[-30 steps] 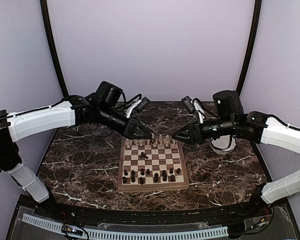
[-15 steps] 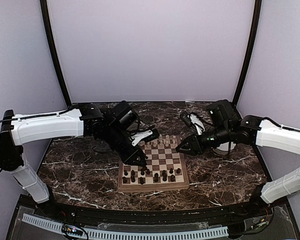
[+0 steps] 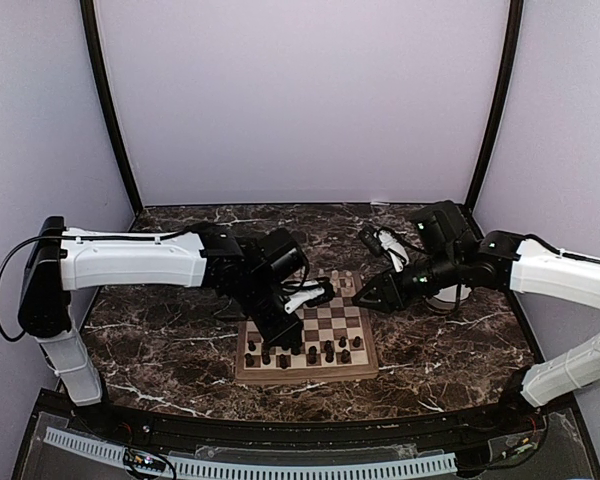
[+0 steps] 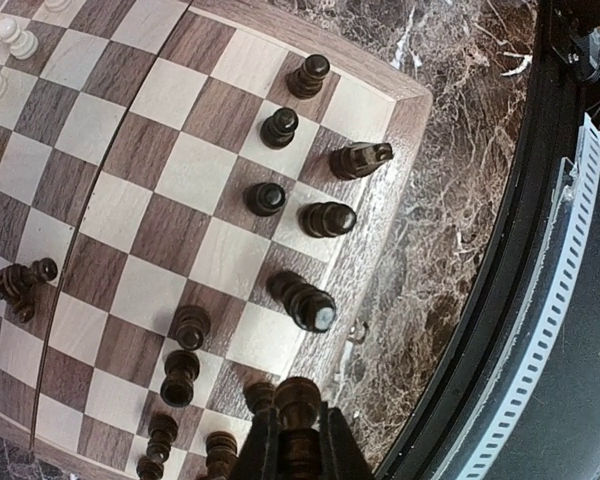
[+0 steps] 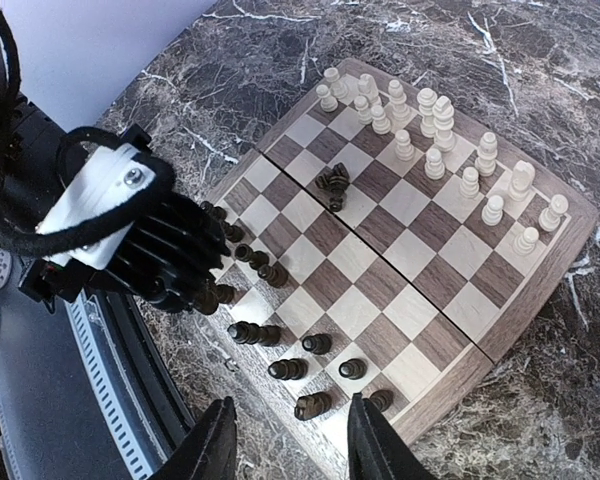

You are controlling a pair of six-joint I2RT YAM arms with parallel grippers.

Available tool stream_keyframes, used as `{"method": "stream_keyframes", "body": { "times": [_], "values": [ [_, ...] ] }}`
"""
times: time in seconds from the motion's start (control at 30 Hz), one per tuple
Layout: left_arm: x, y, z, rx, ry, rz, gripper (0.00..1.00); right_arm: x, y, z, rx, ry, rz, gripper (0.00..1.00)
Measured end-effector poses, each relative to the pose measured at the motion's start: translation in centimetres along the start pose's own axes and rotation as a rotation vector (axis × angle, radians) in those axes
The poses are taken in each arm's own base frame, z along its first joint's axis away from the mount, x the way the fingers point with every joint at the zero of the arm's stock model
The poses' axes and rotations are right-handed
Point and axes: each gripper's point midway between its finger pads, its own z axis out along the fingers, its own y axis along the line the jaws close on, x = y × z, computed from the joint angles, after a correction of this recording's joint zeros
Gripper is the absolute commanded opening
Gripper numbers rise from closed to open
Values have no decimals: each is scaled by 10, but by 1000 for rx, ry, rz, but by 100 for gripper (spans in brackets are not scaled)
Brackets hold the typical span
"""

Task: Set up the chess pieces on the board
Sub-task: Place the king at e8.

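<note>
Left tool (image 4: 298, 445) clenched on dark brown turned wooden chess piece (image 4: 297, 398), low over near dark rows of checkered wooden board (image 4: 385, 190), likely to seat it; right tool (image 5: 292, 440) released, empty, hovers near board's far-right corner.

No legible text, no labels, brand marks, numbers or signs anywhere in view

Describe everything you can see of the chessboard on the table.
The chessboard is square and looks wooden, with tan and dark brown squares, a thick brown rim and a seam across its middle. It lies flat on the dark marbled table. Cream pieces stand on its far rows, dark pieces sit on its near rows, and a few toppled dark pieces lie near the middle. The left hand holds one dark piece above its near left part.
</note>
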Motion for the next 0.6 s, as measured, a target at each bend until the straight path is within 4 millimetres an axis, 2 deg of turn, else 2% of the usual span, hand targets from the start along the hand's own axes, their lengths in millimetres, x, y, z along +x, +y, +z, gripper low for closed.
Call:
{"method": "stream_keyframes", "body": {
  "times": [0.3, 0.6],
  "values": [
    [5, 4, 14, -17, 36, -4, 5, 9, -4, 3, 9, 21, 9, 39],
    [10, 8, 26, -22, 65, -9, 7, 11, -5, 4, 10, 24, 10, 39]
  ]
}}
